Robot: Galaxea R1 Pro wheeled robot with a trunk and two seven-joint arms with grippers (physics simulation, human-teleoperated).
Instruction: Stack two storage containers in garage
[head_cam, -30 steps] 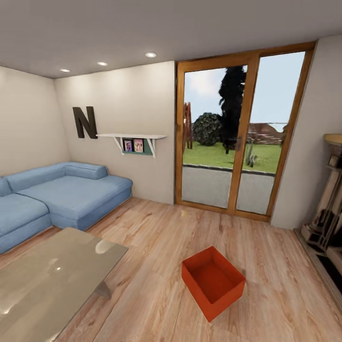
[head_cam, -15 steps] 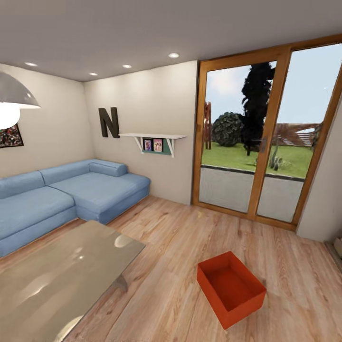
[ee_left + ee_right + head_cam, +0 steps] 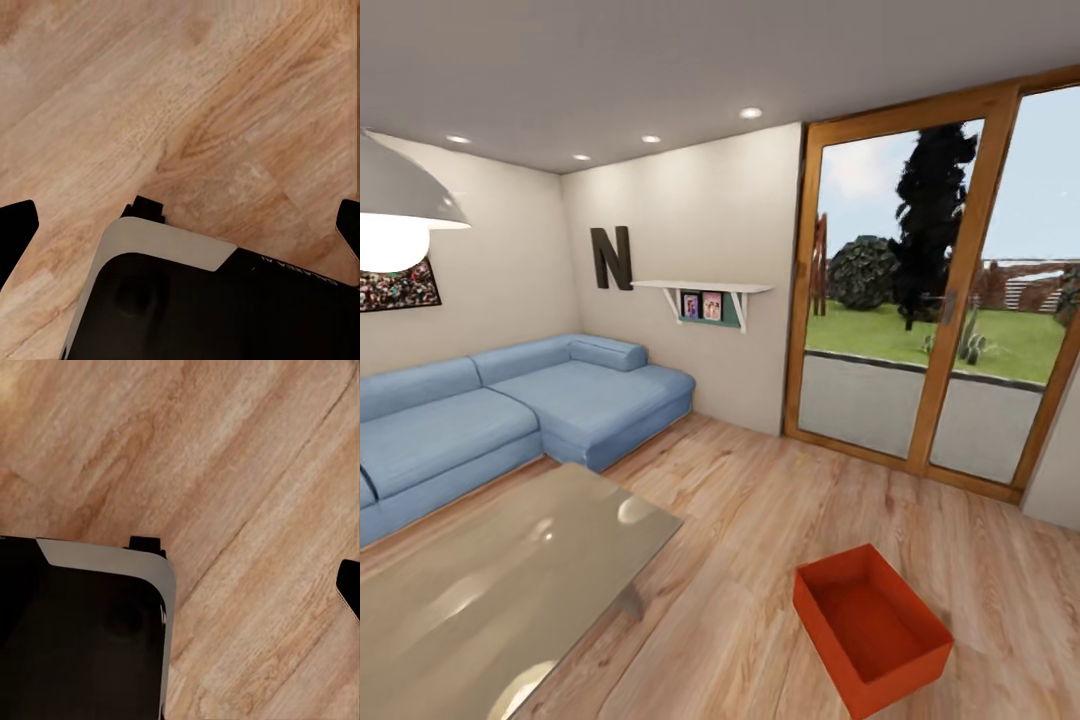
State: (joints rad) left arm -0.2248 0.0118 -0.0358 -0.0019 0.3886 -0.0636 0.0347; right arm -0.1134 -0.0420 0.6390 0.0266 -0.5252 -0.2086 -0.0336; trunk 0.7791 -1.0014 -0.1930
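One orange-red storage container [image 3: 872, 628] sits open and empty on the light wood plank floor [image 3: 760, 520] of the living room, low at the right of the head view. The left wrist view looks down on the planks, and my left gripper [image 3: 182, 225] is open, with black fingertips [image 3: 16, 229] at both side edges and nothing between them. In the right wrist view my right gripper [image 3: 180, 585] hangs over bare planks; one fingertip [image 3: 350, 587] shows at the edge and the other merges with a dark part of the robot's body [image 3: 82, 637].
A glass-topped coffee table [image 3: 490, 590] stands at the lower left, with a blue corner sofa [image 3: 510, 415] behind it. Wood-framed glass doors [image 3: 935, 300] fill the right wall. A pendant lamp [image 3: 395, 215] hangs at the upper left, and open floor lies between table and container.
The whole head view has shifted as the camera turned left: the lamp and more sofa have come in and the fireplace has left. The container lies where it was on the floor.
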